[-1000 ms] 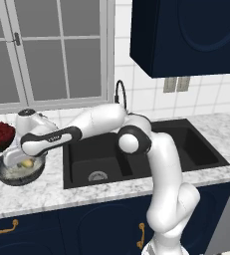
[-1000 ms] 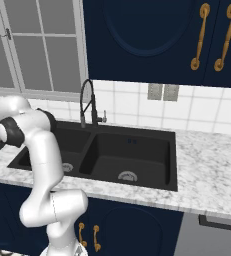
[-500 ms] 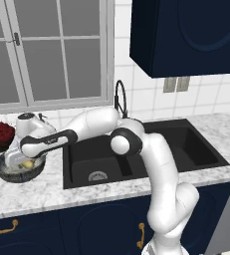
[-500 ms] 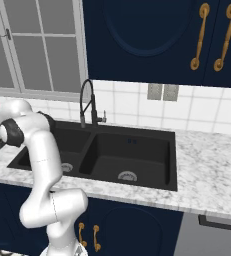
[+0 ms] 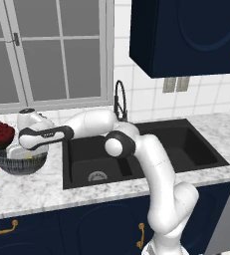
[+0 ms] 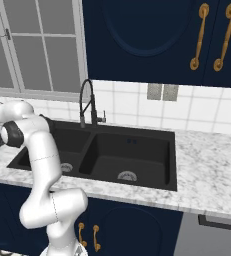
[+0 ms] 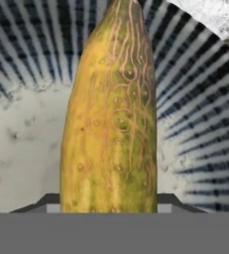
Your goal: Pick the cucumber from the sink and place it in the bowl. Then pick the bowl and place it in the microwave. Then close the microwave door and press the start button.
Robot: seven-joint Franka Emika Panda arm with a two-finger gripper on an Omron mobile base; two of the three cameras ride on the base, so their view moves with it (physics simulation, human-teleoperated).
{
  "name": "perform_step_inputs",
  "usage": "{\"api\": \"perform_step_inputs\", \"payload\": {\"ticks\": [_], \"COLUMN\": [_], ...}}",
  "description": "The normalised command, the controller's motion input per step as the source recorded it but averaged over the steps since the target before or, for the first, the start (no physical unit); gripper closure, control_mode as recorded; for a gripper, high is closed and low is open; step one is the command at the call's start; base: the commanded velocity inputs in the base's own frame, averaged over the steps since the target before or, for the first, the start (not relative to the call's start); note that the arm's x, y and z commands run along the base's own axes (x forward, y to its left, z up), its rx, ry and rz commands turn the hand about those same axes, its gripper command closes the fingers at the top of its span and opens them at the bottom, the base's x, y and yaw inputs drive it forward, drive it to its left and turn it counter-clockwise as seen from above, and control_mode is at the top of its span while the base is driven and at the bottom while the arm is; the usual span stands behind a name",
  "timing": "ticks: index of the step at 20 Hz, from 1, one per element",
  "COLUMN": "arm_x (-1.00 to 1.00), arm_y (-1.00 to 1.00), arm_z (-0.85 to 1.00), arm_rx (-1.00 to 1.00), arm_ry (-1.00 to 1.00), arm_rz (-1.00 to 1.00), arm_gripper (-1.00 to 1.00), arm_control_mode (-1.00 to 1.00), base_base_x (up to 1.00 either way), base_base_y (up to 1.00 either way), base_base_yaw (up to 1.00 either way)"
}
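While the arm (image 5: 136, 144) reaches far out past the sink (image 5: 141, 154) toward nine o'clock, the claw (image 7: 108, 211) sits low in the bowl (image 5: 22, 162) on the table (image 5: 32, 187), its fingers tight on either side of the cucumber (image 7: 111, 114). Letting go late or pulling away sideways could tip the bowl or knock the cucumber out over the rim.
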Motion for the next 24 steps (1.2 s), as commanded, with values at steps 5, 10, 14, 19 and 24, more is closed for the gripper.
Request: {"api": "perform_step_inputs", "payload": {"ticks": [5,10,14,19,24], "arm_x": [0.00,0.00,-0.02,-0.30,-0.46], "arm_y": [0.00,0.00,0.00,0.00,-0.02], "arm_z": [-0.03,0.00,0.02,0.24,0.38], "arm_rx": [0.00,0.00,0.00,0.00,0.00], "arm_ry": [0.01,0.00,0.00,-0.01,-0.01], "arm_rz": [0.00,0.00,0.00,0.00,0.00], "arm_gripper": [-1.00,-1.00,-1.00,-1.00,-1.00], "arm_control_mode": [-1.00,-1.00,-1.00,-1.00,-1.00], "base_base_x": [0.00,0.00,0.00,0.00,0.00], "base_base_y": [0.00,0.00,0.00,0.00,0.00], "base_base_yaw": [0.00,0.00,0.00,0.00,0.00]}}
